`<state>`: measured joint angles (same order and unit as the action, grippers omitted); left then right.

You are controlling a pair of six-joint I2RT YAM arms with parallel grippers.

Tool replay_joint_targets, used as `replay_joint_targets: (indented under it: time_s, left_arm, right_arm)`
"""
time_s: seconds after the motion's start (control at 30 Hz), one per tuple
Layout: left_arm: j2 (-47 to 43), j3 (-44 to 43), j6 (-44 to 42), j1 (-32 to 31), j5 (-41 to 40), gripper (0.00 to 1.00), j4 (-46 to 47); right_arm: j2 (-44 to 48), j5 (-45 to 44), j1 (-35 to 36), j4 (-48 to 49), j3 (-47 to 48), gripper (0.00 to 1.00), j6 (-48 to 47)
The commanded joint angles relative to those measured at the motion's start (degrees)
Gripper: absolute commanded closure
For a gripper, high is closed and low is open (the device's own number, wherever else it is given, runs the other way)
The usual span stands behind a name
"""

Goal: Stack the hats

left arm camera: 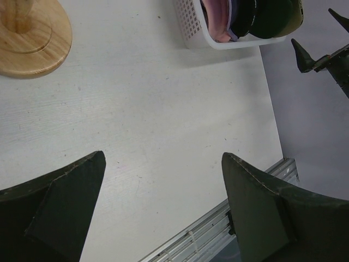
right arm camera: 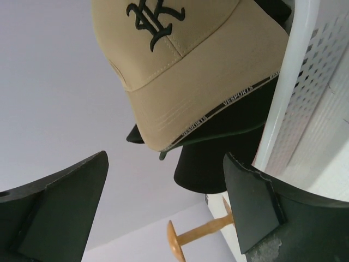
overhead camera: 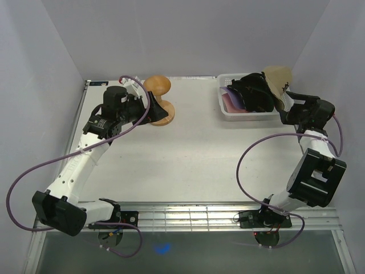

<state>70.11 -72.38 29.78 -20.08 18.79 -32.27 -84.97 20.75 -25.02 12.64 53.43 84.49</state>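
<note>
Several caps sit piled in the white mesh basket (overhead camera: 228,113) at the back right. A tan cap (overhead camera: 278,80) with a black embroidered logo lies on top at the right and hangs over the rim. Black and dark green caps (overhead camera: 254,93), a pink cap (overhead camera: 235,103) and a lavender cap (overhead camera: 227,91) lie under and beside it. In the right wrist view the tan cap (right arm camera: 185,65) fills the top, with a black cap (right arm camera: 215,166) below it. My right gripper (overhead camera: 287,111) is open and empty beside the basket's right end. My left gripper (overhead camera: 150,112) is open and empty next to the wooden stand (overhead camera: 159,100).
The wooden mushroom-shaped stand is upright at the back left; its base (left arm camera: 27,33) shows in the left wrist view, and it appears beyond the caps in the right wrist view (right arm camera: 196,234). The basket (left arm camera: 191,24) and my right gripper's fingertips (left arm camera: 303,54) also show there. Walls enclose the table.
</note>
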Motion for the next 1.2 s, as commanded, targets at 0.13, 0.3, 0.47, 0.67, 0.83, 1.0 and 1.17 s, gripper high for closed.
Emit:
replay_joint_targets:
  time_s: [0.13,0.3,0.47,0.67,0.83,1.0,1.17]
  left_arm:
    - [0.6,-0.7,-0.7,-0.1,0.8,0.02,2.1]
    - [1.3,-1.0,-1.0,-0.1,0.6,0.02,2.3]
    - [1.7,-1.0,-1.5,-0.1,0.7,0.02,2.4]
    - [2.1,-1.9,-2.3,-0.1,0.4,0.02,2.0]
    - [2.8,-3.0,-2.8,-0.1,0.0,0.02,1.1]
    - [2.7,-3.4,-3.1,-0.1,-0.4,0.02,0.5]
    - [2.1,-3.9,-3.5,-0.1,-0.8,0.02,0.3]
  right_arm:
    - [-4.8,-2.7,1.2,8.9,2.0,0.13,7.2]
    - [-7.6,-4.6,2.7,9.2,4.2,0.16,8.8]
    - [-10.5,-7.0,4.4,11.2,7.1,0.21,10.0]
    - [-14.4,-7.8,5.7,13.5,8.5,0.34,12.1]
    - [-15.3,-8.1,5.9,14.3,8.3,0.53,12.2]
    - [-15.1,-7.6,6.0,15.6,8.1,0.82,12.0]
    - [-14.9,-6.6,6.0,21.5,9.2,0.92,13.2]
